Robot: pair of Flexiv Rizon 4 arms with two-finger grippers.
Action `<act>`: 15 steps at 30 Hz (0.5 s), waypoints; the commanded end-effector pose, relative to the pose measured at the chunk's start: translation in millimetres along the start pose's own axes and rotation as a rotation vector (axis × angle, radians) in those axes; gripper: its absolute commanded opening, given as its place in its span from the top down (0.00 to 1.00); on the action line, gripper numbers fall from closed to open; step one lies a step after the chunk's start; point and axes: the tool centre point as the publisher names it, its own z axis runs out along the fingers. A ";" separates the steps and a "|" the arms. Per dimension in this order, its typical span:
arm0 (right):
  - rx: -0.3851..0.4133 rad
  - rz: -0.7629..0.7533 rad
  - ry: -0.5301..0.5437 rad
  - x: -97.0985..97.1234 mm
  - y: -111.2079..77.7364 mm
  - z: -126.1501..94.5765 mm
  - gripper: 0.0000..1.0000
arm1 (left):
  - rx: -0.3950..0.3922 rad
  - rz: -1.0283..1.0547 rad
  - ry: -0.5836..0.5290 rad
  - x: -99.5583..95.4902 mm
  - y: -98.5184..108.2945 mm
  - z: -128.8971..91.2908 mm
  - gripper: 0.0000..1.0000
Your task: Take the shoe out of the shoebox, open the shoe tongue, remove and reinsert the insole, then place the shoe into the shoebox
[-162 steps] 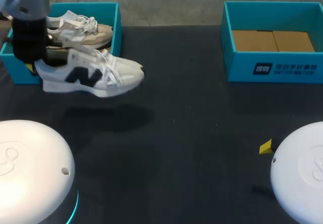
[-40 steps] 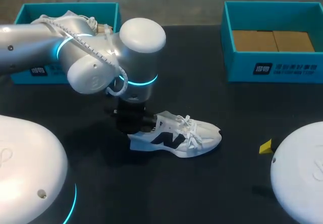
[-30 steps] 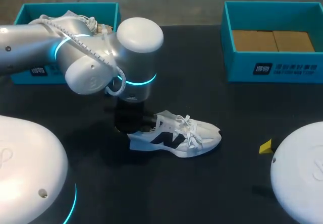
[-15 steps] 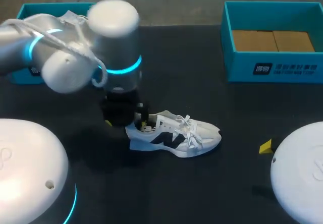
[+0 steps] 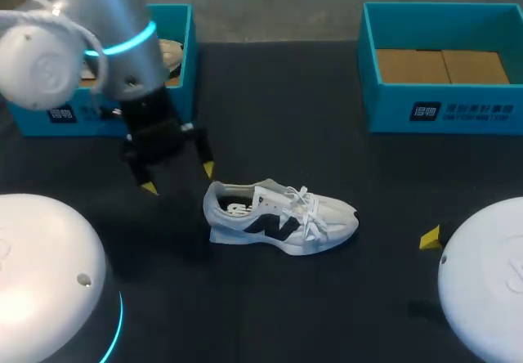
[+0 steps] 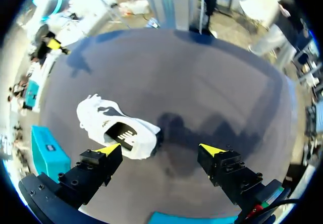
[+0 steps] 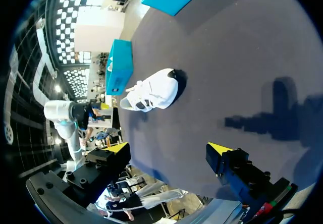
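Starting toward the near right corner of the table (image 5: 327, 134): right gripper (image 7: 168, 148), fingers apart, holding nothing, over bare table top; from overhead only one yellow tip shows beside the white housing (image 5: 486, 289), the rest hidden. Middle of the table: shoe (image 5: 282, 220), white with a dark side mark, upright on its sole, toe toward the right edge, heel toward the left, touched by neither gripper. Just beyond its heel, toward the far left corner: left gripper (image 5: 178, 178), fingers wide apart, empty, raised clear of the shoe. Far left corner: shoebox (image 5: 189, 48), teal, with a second shoe (image 5: 169, 52) inside, largely covered by the left arm (image 5: 106, 28). Far right corner: second box (image 5: 441, 114), teal, only brown card (image 5: 441, 64) on its floor. Step judged: shoe out, tongue opening next; likely needs one gripper steadying the heel while the other pinches the tongue's top edge. Hard to make out: tongue among the laces (image 5: 304, 208); insole (image 5: 235, 209) only a printed patch in the collar.
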 end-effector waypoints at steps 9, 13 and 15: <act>-0.004 0.000 -0.003 1.0 -1.9 -0.2 0.00 | 0.185 -0.188 -0.200 17.2 3.0 -4.4 0.00; -0.004 0.000 -0.003 1.0 -1.9 -0.2 0.00 | 0.185 -0.188 -0.200 17.2 3.0 -4.4 0.00; -0.004 0.000 -0.003 1.0 -1.9 -0.2 0.00 | 0.185 -0.188 -0.200 17.2 3.0 -4.4 0.00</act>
